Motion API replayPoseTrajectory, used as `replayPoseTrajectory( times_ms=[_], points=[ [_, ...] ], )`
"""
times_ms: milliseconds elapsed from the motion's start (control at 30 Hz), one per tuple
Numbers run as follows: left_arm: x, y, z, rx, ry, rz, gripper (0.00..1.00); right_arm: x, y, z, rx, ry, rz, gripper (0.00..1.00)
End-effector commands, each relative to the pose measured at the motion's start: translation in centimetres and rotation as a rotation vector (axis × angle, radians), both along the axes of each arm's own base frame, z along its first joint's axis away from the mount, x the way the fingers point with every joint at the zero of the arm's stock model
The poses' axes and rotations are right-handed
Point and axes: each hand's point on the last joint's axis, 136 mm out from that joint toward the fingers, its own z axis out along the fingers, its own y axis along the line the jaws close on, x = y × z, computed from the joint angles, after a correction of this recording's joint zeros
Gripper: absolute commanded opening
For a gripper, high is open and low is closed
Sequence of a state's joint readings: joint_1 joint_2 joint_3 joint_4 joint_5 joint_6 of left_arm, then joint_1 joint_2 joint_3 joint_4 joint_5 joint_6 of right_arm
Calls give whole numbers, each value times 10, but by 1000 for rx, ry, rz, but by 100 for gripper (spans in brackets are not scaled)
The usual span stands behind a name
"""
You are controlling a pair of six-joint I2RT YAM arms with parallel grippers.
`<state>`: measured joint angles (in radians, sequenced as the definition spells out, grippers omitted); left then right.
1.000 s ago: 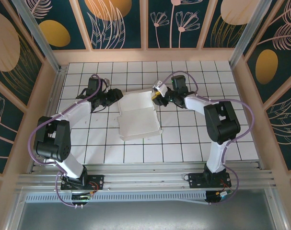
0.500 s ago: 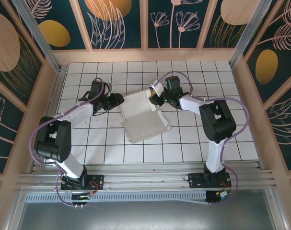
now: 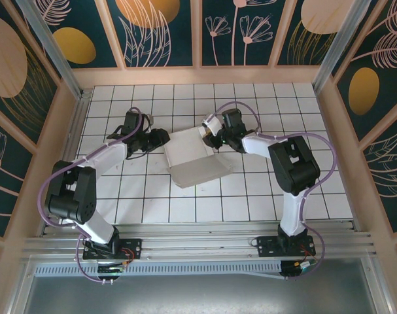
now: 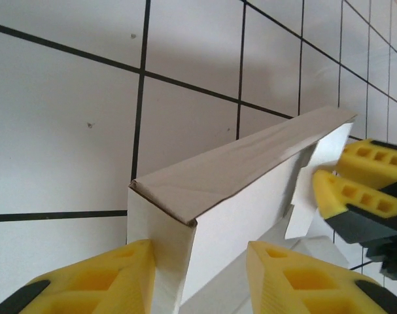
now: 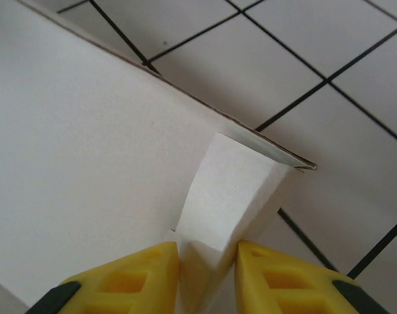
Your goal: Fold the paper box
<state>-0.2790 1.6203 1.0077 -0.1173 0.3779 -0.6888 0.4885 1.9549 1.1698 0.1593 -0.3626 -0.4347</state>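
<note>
Sitting near the middle of the white gridded table [image 3: 263, 190], the paper box [image 3: 197, 162] is skewed to the grid lines, with its far edge between the two grippers. The left gripper [image 3: 160, 137] is at the box's far-left corner, jaws apart and straddling an upright side wall [image 4: 241, 216]. In the left wrist view one yellow pad [image 4: 113, 278] touches that wall and the other pad [image 4: 296, 281] stands off it with a visible gap, so nothing is clamped. The right gripper [image 3: 210, 134] is at the far-right corner, jaws still part open and closing around a small folded flap [image 5: 234, 190] of the box, not yet clamped on it. Both arms reach in from the near edge.
</note>
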Motion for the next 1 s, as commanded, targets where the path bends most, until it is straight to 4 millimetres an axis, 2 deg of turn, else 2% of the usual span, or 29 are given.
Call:
replayPoseTrajectory(
  times_ms=[0,133,267,367,467,567,733,967],
  points=[
    [-3,-35,38,-101,-133,-131,41,-35,34,7,28,40,95,27],
    [-3,-33,29,-87,-100,-114,41,-24,24,-5,-35,109,-19,26],
    [-3,-27,14,-60,-53,-80,42,-24,20,-17,-76,163,-63,12],
    [-3,-20,9,-25,-45,-54,44,-25,16,-20,-99,152,-83,8],
    [0,-14,13,5,-71,-26,44,-22,12,-17,-133,113,-108,0],
    [4,-16,28,-7,-130,-33,44,-19,12,1,-141,19,-114,0],
    [11,-18,62,-12,-249,-57,55,-13,9,55,-97,-213,-121,0],
    [0,-4,143,33,-556,-68,72,-23,-10,127,-56,-638,-138,0]
  ],
)
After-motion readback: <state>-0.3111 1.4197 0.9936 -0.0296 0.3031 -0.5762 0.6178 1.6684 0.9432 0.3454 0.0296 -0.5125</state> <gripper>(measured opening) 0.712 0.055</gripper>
